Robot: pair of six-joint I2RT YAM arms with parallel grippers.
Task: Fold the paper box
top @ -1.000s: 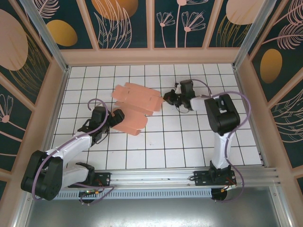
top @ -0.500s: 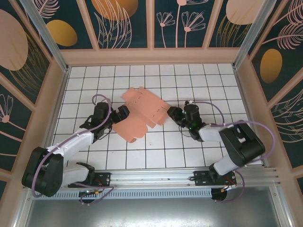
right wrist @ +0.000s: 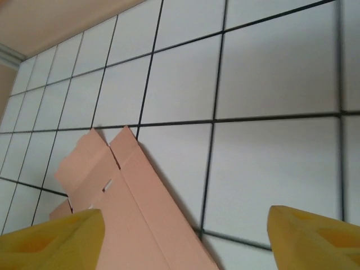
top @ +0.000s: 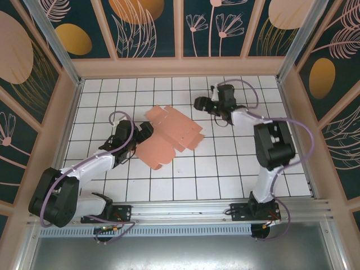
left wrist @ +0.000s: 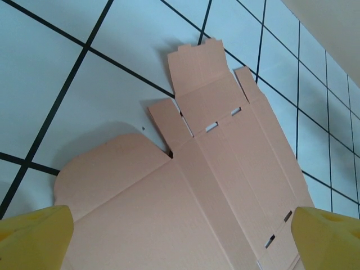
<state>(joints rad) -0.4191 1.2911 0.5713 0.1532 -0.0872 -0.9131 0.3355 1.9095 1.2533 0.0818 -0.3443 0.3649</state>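
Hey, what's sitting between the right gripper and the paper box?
Nothing but bare white tiles between the right gripper and the paper box, clearest in the top view.

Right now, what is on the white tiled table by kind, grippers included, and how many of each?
Salmon-pink flat die-cut cardboard sheet, the paper box: 1
Two-finger grippers with yellow fingertips, both open: 2 (left gripper, right gripper)
Total: 3
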